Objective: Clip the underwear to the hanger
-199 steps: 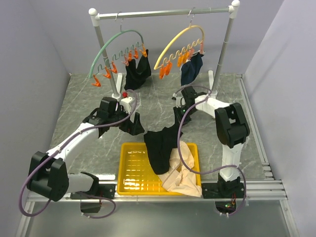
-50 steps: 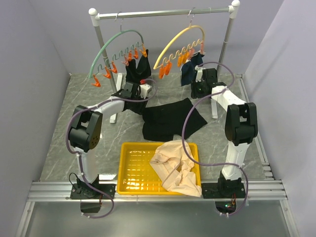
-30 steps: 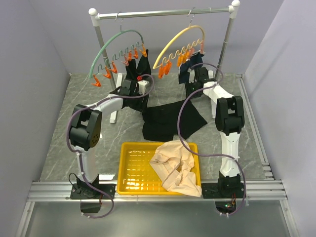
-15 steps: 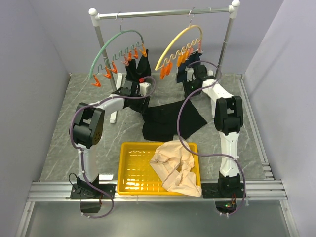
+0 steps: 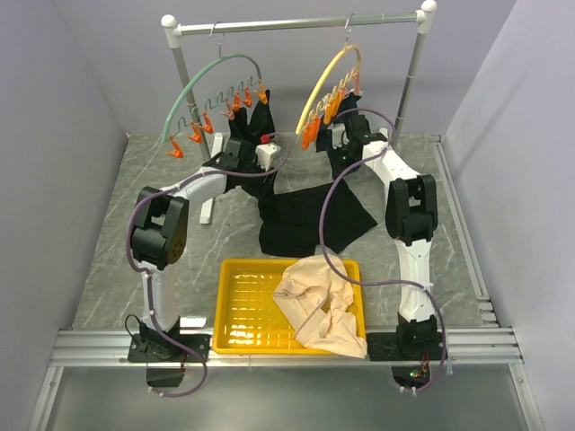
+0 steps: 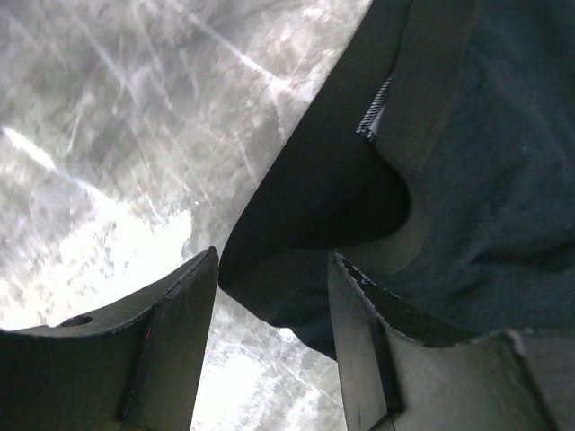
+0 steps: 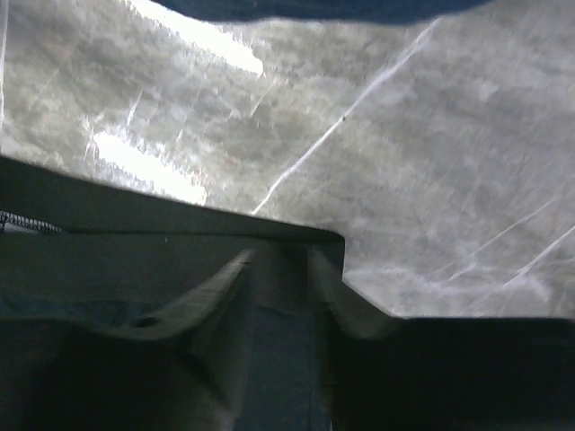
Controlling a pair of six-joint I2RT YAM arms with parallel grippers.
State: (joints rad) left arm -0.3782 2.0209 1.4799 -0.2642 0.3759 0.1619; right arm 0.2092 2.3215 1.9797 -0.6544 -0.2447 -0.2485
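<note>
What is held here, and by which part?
Nothing yet; both grippers are still open at the underwear's far edge: left gripper at one corner, right gripper at the other.

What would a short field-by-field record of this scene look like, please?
underwear: black, lying spread on the table, not yet clipped
left hand: part open at one corner of it
right hand: closing on the opposite corner
hanger: pale yellow, hooked on the rail, orange clips near the right hand
tray: yellow, holds a beige garment
green hanger: also on the rail
</note>
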